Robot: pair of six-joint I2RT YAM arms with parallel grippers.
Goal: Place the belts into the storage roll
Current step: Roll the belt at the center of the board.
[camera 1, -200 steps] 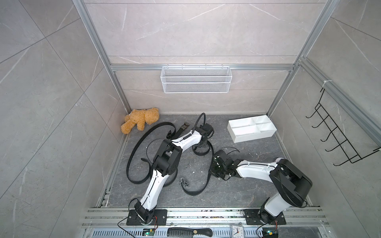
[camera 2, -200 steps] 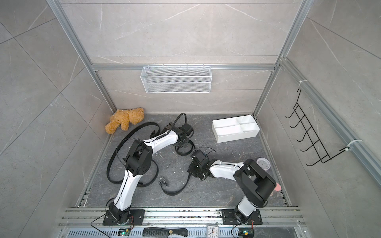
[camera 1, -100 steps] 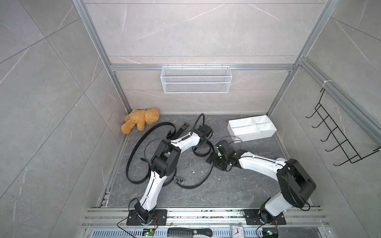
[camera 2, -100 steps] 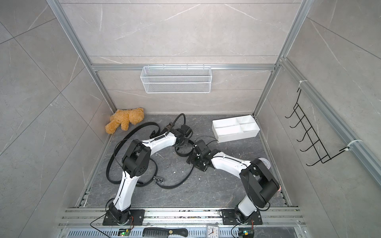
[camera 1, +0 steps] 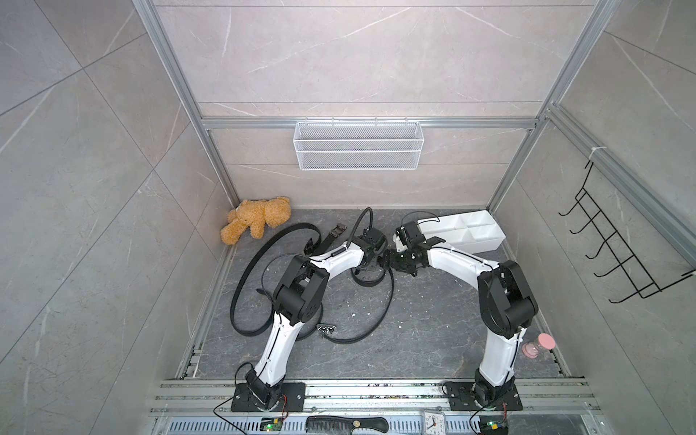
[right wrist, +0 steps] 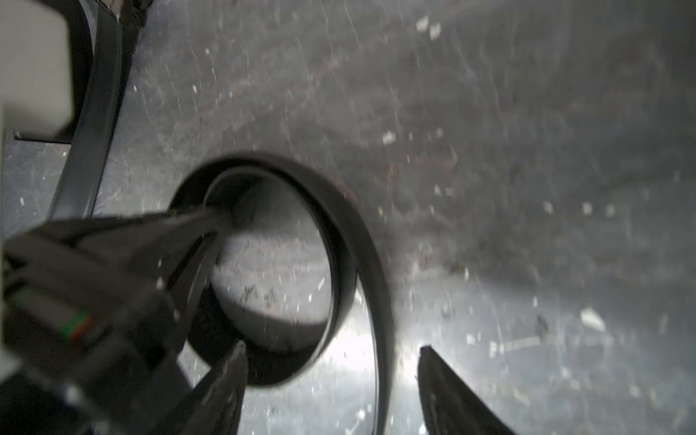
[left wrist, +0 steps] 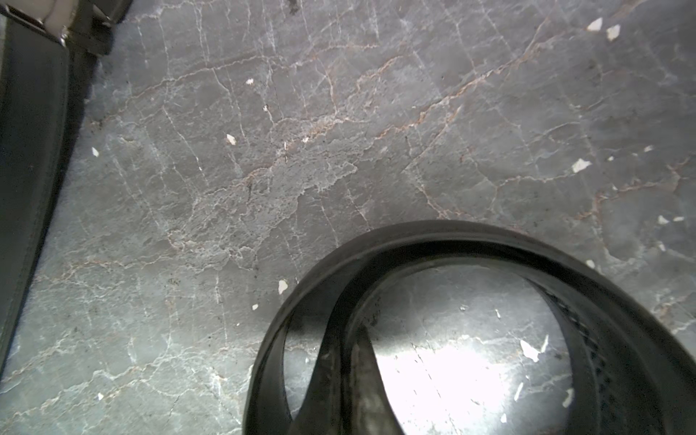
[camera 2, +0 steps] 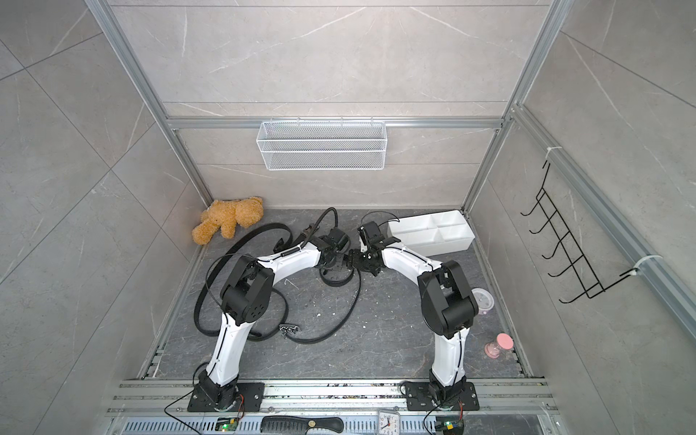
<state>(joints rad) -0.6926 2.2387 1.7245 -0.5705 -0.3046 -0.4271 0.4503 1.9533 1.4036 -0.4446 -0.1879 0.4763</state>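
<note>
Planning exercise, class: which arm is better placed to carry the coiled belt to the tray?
Right, probably: the right gripper is open at the coiled belt, with the divided tray beside that arm; the left gripper, shut on it, is farther.

Robotics lab mock-up for sure: aluminium frame [camera 1: 369, 123], stone-look wall panels [camera 1: 357, 56], left arm [camera 1: 280, 346] and right arm [camera 1: 497, 357] bolted to a rail [camera 1: 376, 393].

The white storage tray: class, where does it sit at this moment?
In both top views the storage tray sits in the far right corner of the dark floor, just beyond the right gripper.
</note>
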